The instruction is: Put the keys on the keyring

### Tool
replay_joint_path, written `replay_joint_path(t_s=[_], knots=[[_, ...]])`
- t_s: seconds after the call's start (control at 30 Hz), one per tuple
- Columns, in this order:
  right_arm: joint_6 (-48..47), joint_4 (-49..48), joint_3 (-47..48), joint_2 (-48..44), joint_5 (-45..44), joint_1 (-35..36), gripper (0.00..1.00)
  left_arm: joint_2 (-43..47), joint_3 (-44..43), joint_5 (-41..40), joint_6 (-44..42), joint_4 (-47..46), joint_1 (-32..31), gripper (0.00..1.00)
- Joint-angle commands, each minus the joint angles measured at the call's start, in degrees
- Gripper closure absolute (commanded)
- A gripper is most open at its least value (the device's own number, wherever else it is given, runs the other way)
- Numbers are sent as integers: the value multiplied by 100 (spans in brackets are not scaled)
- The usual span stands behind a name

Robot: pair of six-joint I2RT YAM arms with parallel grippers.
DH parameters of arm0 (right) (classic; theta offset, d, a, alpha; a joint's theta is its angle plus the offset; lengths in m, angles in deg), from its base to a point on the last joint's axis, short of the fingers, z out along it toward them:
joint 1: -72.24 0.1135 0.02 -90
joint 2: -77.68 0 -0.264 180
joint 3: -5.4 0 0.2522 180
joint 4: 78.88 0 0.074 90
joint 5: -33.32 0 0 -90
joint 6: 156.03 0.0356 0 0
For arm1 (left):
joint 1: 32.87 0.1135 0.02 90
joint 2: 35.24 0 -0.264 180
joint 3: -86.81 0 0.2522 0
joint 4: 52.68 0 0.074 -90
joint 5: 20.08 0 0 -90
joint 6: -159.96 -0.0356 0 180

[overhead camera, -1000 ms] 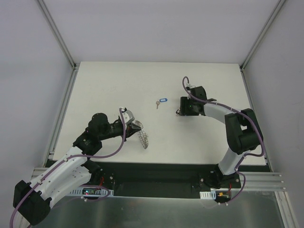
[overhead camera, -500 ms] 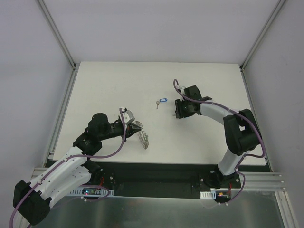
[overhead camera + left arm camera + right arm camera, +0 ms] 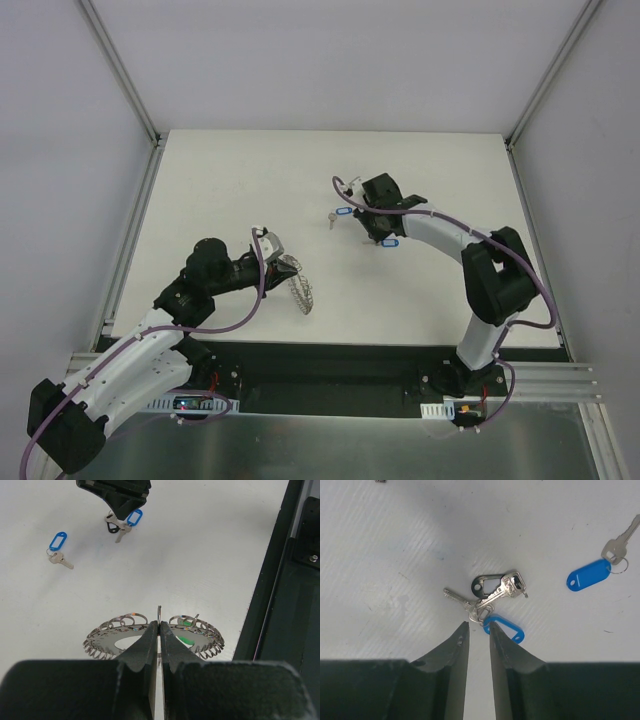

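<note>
The keyring (image 3: pixel 200 640), a flat grey ring with a coiled rim and a green spot, is held up above the table. My left gripper (image 3: pixel 159 626) is shut on a thin wire loop at its top; in the top view the left gripper (image 3: pixel 284 266) holds the keyring (image 3: pixel 304 291). A small heap of keys (image 3: pixel 492 596) with a dark grey tag (image 3: pixel 484 584) and a blue tag (image 3: pixel 506 628) lies just ahead of my right gripper (image 3: pixel 478 626). Its jaws stand a narrow gap apart with nothing between them. A single blue-tagged key (image 3: pixel 590 574) lies to the right.
The heap of keys (image 3: pixel 388 241) lies mid-table beside the right gripper (image 3: pixel 377 230), and the single blue-tagged key (image 3: pixel 341 213) lies just left of it. White walls with metal rails (image 3: pixel 135 230) bound the table. A black base strip (image 3: pixel 280 590) runs along the near edge.
The right arm has swung left and farther across the table, and its jaws have narrowed. The heap of keys now shows beside it. The left arm and keyring have not moved.
</note>
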State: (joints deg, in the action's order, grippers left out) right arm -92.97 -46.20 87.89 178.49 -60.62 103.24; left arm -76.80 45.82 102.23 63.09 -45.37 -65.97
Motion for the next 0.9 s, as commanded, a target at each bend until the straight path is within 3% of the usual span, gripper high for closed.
replay_joint_path(t_s=[0.0, 0.87], knots=[[-611, 332, 368, 315, -799, 160, 76, 43, -143, -50, -77, -128, -82, 100], [-848, 798, 844, 1019, -1003, 380, 78, 25, -152, -103, -104, -101, -118, 100]])
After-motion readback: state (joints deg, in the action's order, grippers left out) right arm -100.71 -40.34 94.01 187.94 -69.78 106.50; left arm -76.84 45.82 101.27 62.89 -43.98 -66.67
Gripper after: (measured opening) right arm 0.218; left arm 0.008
